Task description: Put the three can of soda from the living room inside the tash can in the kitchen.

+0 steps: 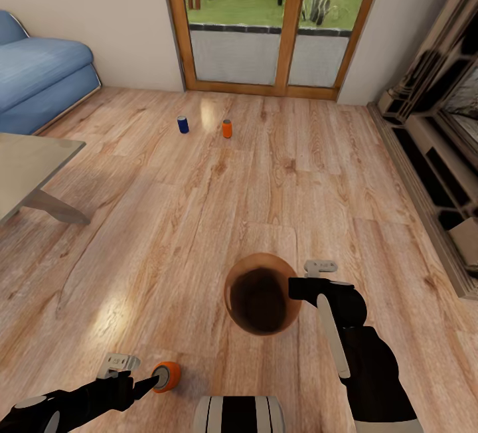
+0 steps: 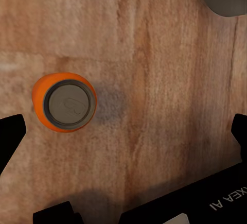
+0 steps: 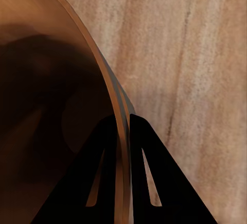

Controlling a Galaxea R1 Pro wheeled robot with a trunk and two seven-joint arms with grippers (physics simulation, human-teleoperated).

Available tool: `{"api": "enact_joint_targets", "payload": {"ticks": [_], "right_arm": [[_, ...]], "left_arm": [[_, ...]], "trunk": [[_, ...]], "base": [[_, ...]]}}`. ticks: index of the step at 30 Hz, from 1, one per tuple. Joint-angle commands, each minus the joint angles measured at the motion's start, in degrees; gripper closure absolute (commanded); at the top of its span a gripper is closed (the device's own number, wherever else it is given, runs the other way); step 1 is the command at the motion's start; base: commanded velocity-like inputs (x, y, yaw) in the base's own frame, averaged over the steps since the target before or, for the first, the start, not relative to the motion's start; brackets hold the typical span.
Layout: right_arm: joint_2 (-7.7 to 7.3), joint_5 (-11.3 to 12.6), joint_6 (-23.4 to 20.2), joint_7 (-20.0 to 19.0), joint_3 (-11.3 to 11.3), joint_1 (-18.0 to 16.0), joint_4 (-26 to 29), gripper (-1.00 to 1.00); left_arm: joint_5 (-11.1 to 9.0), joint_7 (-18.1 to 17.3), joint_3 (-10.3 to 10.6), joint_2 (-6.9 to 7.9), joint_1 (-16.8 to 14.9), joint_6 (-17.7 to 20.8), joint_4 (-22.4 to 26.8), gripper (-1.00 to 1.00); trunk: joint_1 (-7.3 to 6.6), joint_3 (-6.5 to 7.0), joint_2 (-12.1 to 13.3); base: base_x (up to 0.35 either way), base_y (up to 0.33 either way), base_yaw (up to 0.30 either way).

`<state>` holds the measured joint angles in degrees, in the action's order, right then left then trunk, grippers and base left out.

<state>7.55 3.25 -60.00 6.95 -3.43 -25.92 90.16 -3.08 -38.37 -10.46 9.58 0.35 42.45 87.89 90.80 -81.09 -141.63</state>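
Trash can (image 1: pixel 262 295) sits upright on the wood floor (image 1: pixel 279 174), right tool (image 3: pixel 122 126) pinched shut on its rim. Left tool (image 1: pixel 156 383) hangs spread wide above an upright orange can (image 2: pixel 64 102), silver top skyward. Blue can (image 1: pixel 182 125) and another orange can (image 1: pixel 227 129) stand upright near the glass doors (image 1: pixel 272 21); no labels I can read on any.

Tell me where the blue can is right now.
In the head view the blue can stands upright on the wood floor, far ahead and left of centre, before the glass doors, with an orange can to its right, apart from it.
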Motion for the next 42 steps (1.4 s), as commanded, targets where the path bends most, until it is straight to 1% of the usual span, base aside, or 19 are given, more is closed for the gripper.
{"api": "enact_joint_targets", "payload": {"ticks": [1,31,32,33,36,37,38,40,42], "right_arm": [[0.01,0.96,0.00,-0.26,0.00,-0.01,0.01,1.00],[0.02,0.97,0.00,-0.29,0.00,-0.01,0.01,1.00],[0.03,0.97,0.00,-0.28,0.00,-0.01,0.01,1.00],[0.05,0.97,0.00,-0.28,0.00,-0.01,0.01,1.00],[0.02,0.97,0.00,-0.27,0.00,-0.01,0.01,1.00],[0.02,0.97,0.00,-0.27,0.00,-0.01,0.01,1.00],[-0.03,0.97,0.00,-0.27,0.00,-0.01,0.01,1.00],[-0.06,0.97,0.00,-0.28,0.01,-0.01,0.01,1.00],[-0.07,0.97,0.00,-0.32,0.02,-0.01,0.01,1.00]], "left_arm": [[0.00,-0.02,0.00,0.00,0.00,0.00,0.00,-1.00],[0.10,0.75,-0.11,-0.09,0.00,0.06,-0.11,-1.00],[0.13,0.77,-0.49,-0.06,0.00,0.04,-0.12,-1.00],[0.14,0.71,-1.30,-0.04,0.00,0.01,-0.14,-1.00],[0.07,0.29,-5.56,-0.07,0.00,-0.01,-0.15,-1.00],[0.05,0.24,-6.19,-0.06,0.00,0.00,-0.16,-1.00],[0.03,0.15,-7.45,-0.02,0.00,-0.05,-0.17,-1.00],[0.04,0.17,-8.28,0.04,0.00,-0.04,-0.17,-1.00],[0.06,0.26,-8.57,0.06,0.00,0.01,-0.14,-1.00]], "trunk": [[-0.01,0.00,0.00],[-0.01,0.00,0.00],[-0.01,0.00,0.00],[-0.01,0.00,0.00],[-0.01,0.00,0.00],[-0.01,0.00,0.00],[-0.01,0.00,0.00],[-0.01,0.00,0.00],[-0.01,0.00,0.00]], "base": [[0.000,0.000,0.000],[0.000,0.000,0.000],[0.000,0.000,0.000],[0.000,0.000,0.000],[0.000,0.000,0.000],[0.000,0.000,0.000],[0.000,0.000,0.000],[0.000,0.000,0.000],[0.000,0.000,0.000]]}}
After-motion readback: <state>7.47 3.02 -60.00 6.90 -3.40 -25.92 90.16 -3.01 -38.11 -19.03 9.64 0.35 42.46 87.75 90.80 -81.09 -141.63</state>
